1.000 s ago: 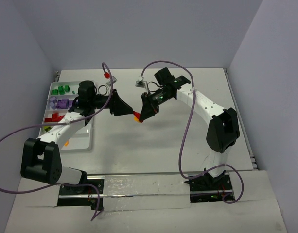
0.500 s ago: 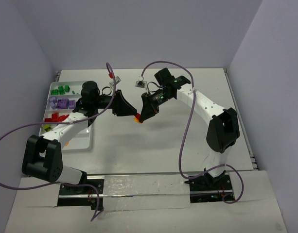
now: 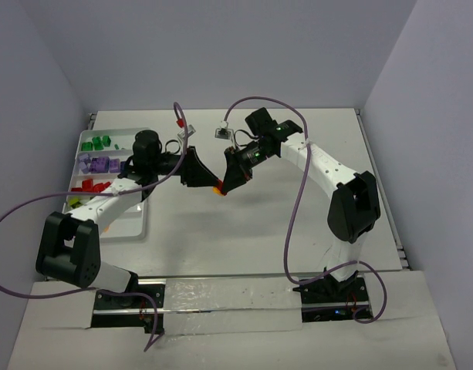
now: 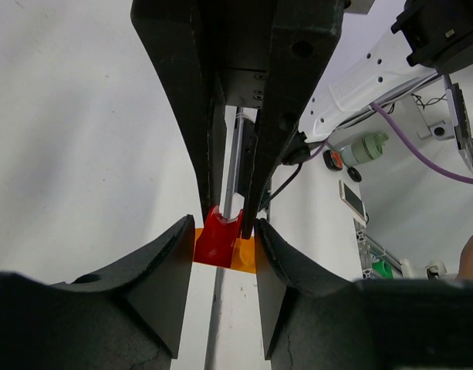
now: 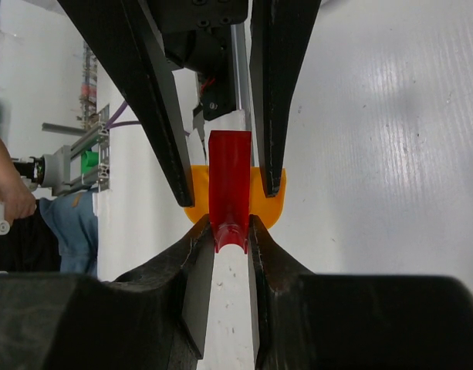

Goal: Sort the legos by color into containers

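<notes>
Tray (image 3: 132, 223) sits at the left edge of the top view, long lanes running left to right.
- Top lane: dark green bricks (image 3: 97, 142).
- Next down: purple bricks (image 3: 99, 164).
- Third: red bricks (image 3: 86, 186).
- Fourth: lime green brick (image 3: 72, 203) at the left end.
- Lowest lane: mostly bare, with a small orange bit (image 3: 106, 228) beside the arm.

The left arm (image 3: 105, 202) lies diagonally over the tray's right half and hides part of the lower lanes, so a count isn't possible there.

The active piece is off the tray, at centre frame of the top view, above the table (image 3: 244, 231) where both claws meet tip to tip.
- Red brick (image 5: 230, 177) is stuck on an orange brick (image 5: 273, 206).
- Right gripper (image 5: 228, 231) is clamped on the red brick, one finger on each side.
- Left gripper (image 4: 223, 230) comes in from the opposite side, its fingers flanking the orange brick at or very near contact. Can't tell whether it is actually clamped.

Around:
- A purple cable (image 3: 294, 223) loops off the right arm, and another trails off the left arm at lower left.
- A person's hand (image 5: 16, 202) shows at the left edge of the right wrist view.
</notes>
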`<action>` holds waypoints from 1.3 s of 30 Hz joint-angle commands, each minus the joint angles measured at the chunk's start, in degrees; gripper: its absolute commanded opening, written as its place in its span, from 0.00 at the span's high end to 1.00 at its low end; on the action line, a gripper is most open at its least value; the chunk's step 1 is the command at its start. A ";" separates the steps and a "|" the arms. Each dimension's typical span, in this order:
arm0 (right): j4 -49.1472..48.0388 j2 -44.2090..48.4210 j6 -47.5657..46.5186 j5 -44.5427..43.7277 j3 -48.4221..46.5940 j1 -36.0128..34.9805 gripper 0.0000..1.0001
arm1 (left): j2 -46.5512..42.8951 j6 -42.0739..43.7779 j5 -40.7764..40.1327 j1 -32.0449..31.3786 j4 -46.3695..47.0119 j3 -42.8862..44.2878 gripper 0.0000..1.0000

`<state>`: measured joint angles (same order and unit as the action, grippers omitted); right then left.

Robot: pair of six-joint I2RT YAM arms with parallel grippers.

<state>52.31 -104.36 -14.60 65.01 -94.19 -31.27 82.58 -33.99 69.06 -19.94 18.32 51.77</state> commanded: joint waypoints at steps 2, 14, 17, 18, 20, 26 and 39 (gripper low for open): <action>0.77 2.47 0.12 1.43 -2.58 -0.49 1.00 | 0.50 3.58 1.10 -0.91 -2.57 1.43 0.56; 0.25 2.23 0.71 1.43 -2.03 -0.46 1.00 | 1.54 3.61 0.55 -1.16 -4.09 3.77 1.00; -0.02 2.23 0.98 1.26 -1.61 -0.55 1.00 | 1.80 0.21 0.55 -1.16 -1.16 3.43 1.00; -0.11 2.23 1.07 1.26 -1.60 -0.55 1.00 | 1.88 -0.59 0.55 -1.16 -0.45 3.42 1.00; -0.55 2.31 1.51 1.06 -1.35 -0.64 1.00 | 2.25 -1.93 0.46 -1.16 0.70 3.52 1.00; -1.25 2.40 2.07 -1.68 -1.30 -1.30 1.00 | 3.38 -7.05 -0.15 -1.20 4.43 3.47 1.00; -1.51 2.23 2.47 -2.87 -0.91 -1.69 1.00 | 1.58 -6.71 -2.87 -1.16 7.87 1.71 1.00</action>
<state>52.14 -104.29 -12.47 61.98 -94.28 -32.18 86.31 -41.53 67.75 -20.67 22.43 53.17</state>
